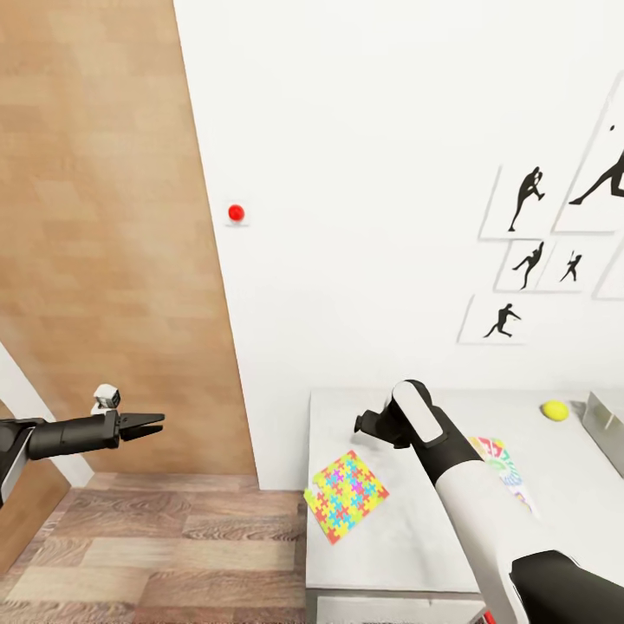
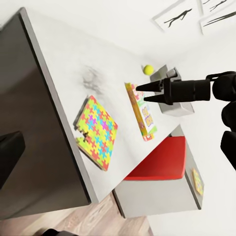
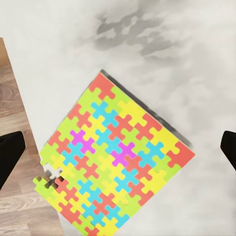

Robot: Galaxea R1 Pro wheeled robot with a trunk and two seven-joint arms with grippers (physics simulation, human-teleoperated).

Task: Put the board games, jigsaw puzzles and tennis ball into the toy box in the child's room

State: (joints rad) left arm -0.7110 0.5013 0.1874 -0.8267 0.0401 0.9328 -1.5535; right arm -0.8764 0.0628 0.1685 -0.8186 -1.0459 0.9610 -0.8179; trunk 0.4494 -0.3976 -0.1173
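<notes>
A jigsaw puzzle (image 1: pixel 347 496) (image 2: pixel 97 130) (image 3: pixel 113 157) lies flat at the front left corner of the pale table (image 1: pixel 399 537). My right gripper (image 1: pixel 360 425) (image 2: pixel 142 93) (image 3: pixel 118 152) hangs open straight above it, apart from it, with nothing between the fingers. A board game (image 1: pixel 507 464) (image 2: pixel 143 113) lies further right, partly hidden under my right forearm. The tennis ball (image 1: pixel 555 410) (image 2: pixel 148 69) rests near the wall beside the light-grey toy box (image 1: pixel 607 425) (image 2: pixel 181 107). My left gripper (image 1: pixel 159 424) is open and empty, out over the floor to the left of the table.
The brown door (image 1: pixel 104 217) stands left of the table, above the wood floor (image 1: pixel 173 537). On the white wall are a red knob (image 1: pixel 235 212) and black silhouette pictures (image 1: pixel 529 199). A red seat (image 2: pixel 160 160) sits by a lower grey section (image 2: pixel 162 196).
</notes>
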